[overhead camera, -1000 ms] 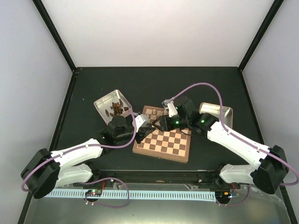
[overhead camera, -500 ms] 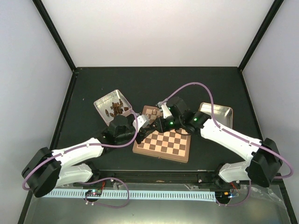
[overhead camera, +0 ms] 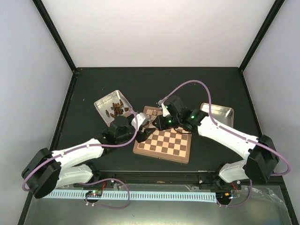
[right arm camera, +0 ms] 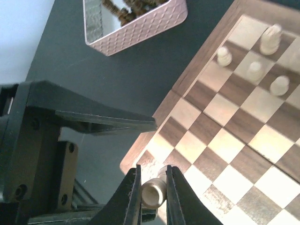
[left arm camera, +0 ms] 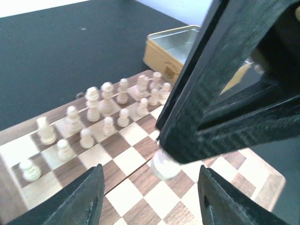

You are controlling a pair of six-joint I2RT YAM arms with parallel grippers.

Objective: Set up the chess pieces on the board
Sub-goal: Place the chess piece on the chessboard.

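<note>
One dark table (overhead camera: 140,84) carries everything. Two white arms reach in from its near edge, the left arm (overhead camera: 77,154) and the right arm (overhead camera: 229,136), and meet over the left side of one square wooden chessboard (overhead camera: 168,143) of tan and brown squares. Two rectangular metal tins flank the board. The left tin (overhead camera: 102,105) holds small dark brown chessmen (overhead camera: 118,109), too jumbled to count. The right tin (overhead camera: 224,112) is partly hidden by the right arm. The left arm's jaws stand apart with nothing between them. The right arm's jaws are clamped on one pale cream chess piece (right arm camera: 153,192), high over a square at the board's left edge. About fifteen cream wooden chessmen (left arm camera: 108,93) stand in two rows along the board's far edge.
</note>
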